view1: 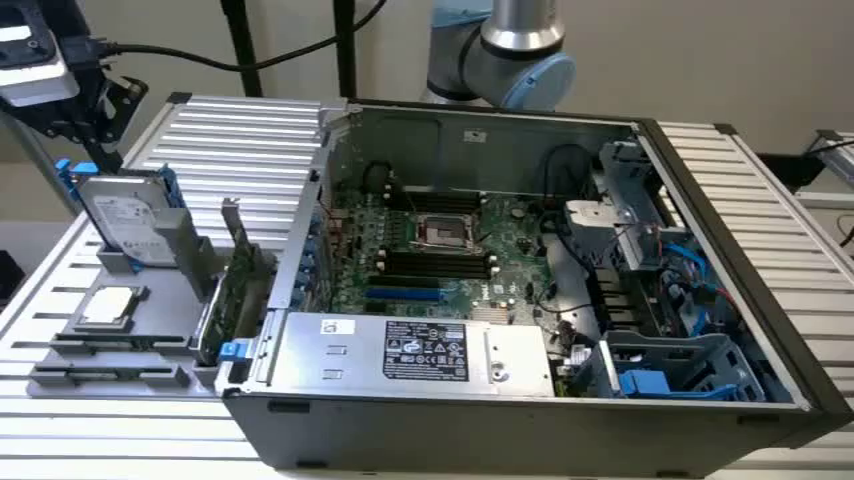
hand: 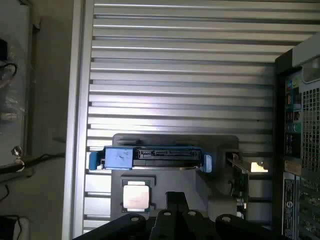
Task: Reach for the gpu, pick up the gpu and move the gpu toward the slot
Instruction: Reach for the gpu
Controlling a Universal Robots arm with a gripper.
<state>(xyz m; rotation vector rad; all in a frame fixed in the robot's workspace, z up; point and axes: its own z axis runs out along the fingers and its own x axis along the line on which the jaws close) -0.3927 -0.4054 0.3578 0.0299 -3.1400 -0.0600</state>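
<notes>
While the gpu [view1: 243,272] stands in its holder [view1: 160,352], the gripper [view1: 96,150] hovers apart.

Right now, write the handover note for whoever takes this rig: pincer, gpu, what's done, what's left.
Pincer: hangs above the hard drive end of the grey holder, apart from the gpu.
Gpu: stands on edge in the holder, on the side next to the open case, untouched.
Done: no step complete; the gpu is not yet reached.
Left: the grasp, the lift and the carry toward the slot.
</notes>
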